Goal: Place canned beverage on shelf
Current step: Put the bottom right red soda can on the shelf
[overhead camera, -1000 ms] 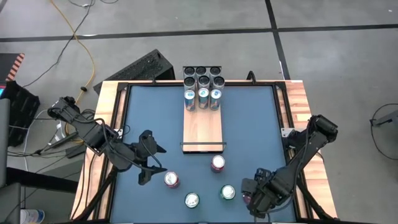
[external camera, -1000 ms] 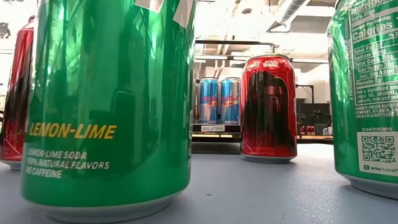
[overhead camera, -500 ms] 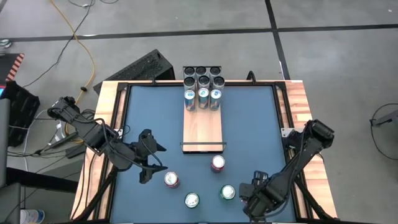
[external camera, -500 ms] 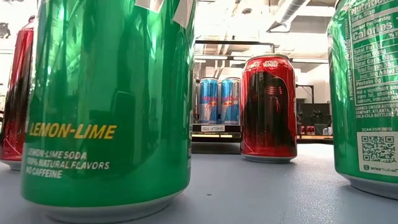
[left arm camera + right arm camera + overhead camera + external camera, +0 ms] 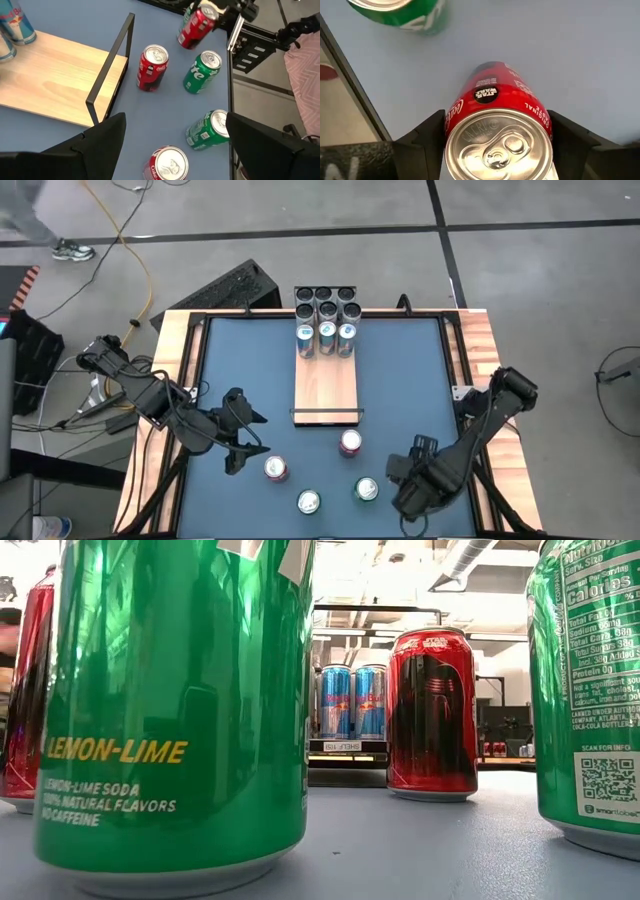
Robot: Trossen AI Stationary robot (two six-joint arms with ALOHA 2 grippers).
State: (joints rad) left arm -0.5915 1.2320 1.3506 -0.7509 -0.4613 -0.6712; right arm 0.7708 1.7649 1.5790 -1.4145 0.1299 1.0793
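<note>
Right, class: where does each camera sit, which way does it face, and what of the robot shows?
High view: above the table, straight down onto the shelf; both arms show.
Low view: table height, level across past a green can; no robot part shows.
Left wrist view: on the left arm, facing loose cans; the open left end effector shows.
Right wrist view: on the right arm, facing the red can gripped in the right end effector.
Shared: left wrist view also sees that red can.
</note>
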